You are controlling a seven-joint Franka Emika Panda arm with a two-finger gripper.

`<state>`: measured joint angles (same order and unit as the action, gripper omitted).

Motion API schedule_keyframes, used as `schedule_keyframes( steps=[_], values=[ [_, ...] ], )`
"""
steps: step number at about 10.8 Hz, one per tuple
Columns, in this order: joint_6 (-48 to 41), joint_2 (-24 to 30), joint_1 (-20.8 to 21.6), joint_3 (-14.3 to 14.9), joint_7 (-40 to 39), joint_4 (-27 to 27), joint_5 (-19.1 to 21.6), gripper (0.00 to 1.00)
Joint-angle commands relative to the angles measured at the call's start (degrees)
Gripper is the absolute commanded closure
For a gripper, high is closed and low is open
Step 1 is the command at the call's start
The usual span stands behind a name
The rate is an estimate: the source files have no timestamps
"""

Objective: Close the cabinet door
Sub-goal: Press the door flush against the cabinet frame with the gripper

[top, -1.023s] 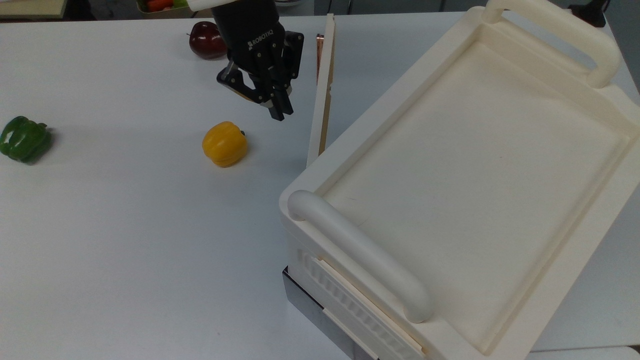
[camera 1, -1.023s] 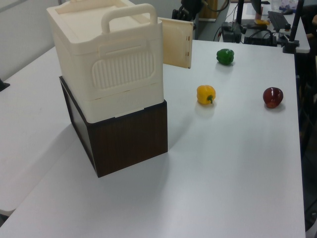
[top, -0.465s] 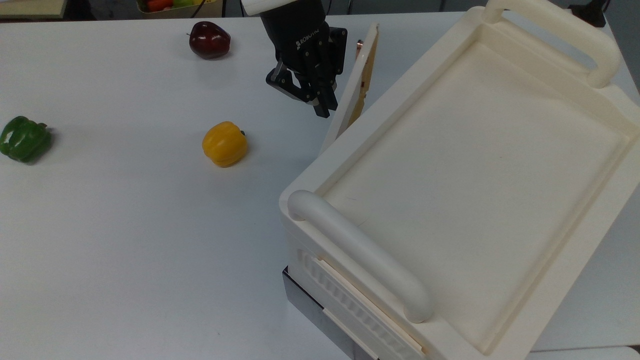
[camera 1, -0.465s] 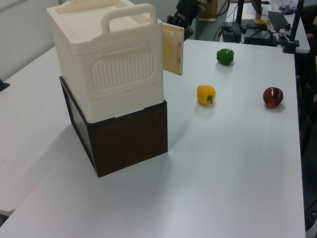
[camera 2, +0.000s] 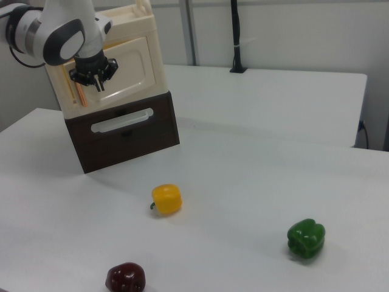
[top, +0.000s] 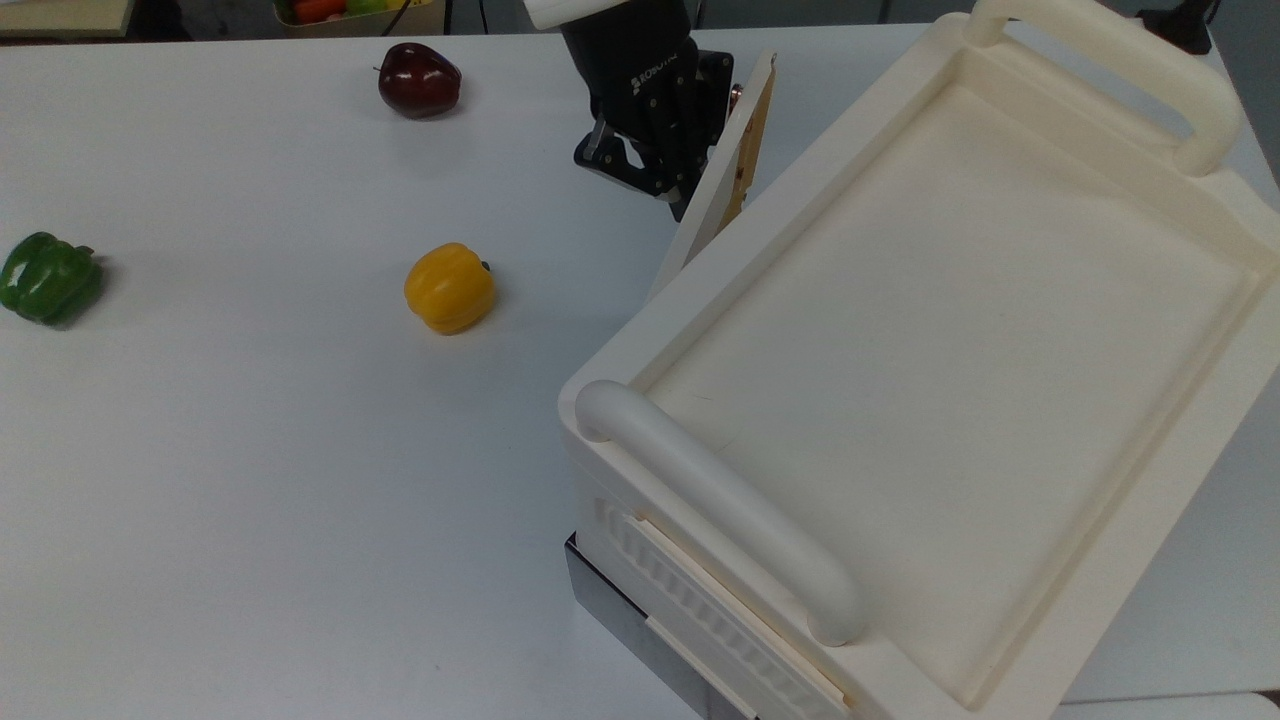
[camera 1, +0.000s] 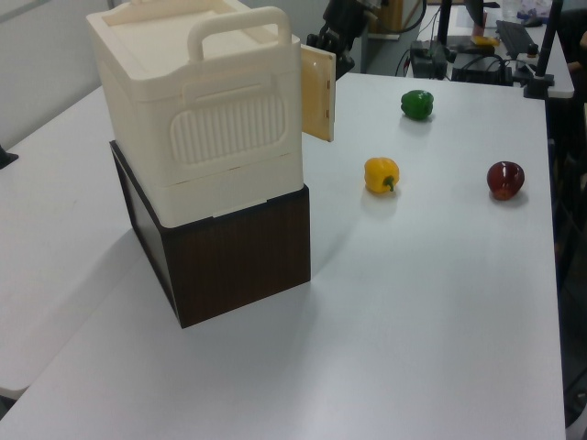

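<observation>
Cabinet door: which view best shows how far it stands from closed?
The top view: the cabinet door angles off the cabinet, gap visible. The left view shows its inner face; the right view shows its front.

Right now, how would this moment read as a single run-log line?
phase: closing | cabinet door: partly open | end effector: against door's outer face | yellow pepper, green pepper, apple: loose on table
</observation>
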<state>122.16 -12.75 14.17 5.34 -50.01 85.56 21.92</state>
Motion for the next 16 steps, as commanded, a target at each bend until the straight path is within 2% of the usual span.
schedule_keyframes(
  steps=[1,3,11,16],
  values=[
    [0.27,0.53,-0.02,-1.47,2.11,-0.13,0.93,0.91],
    [2.37,0.1,1.21,-1.47,5.95,-0.22,0.67,0.91],
    [8.96,-2.28,4.19,-1.47,13.08,-2.06,0.41,0.9],
    [10.46,-2.98,5.34,-1.47,13.97,-3.03,0.14,0.89]
  ],
)
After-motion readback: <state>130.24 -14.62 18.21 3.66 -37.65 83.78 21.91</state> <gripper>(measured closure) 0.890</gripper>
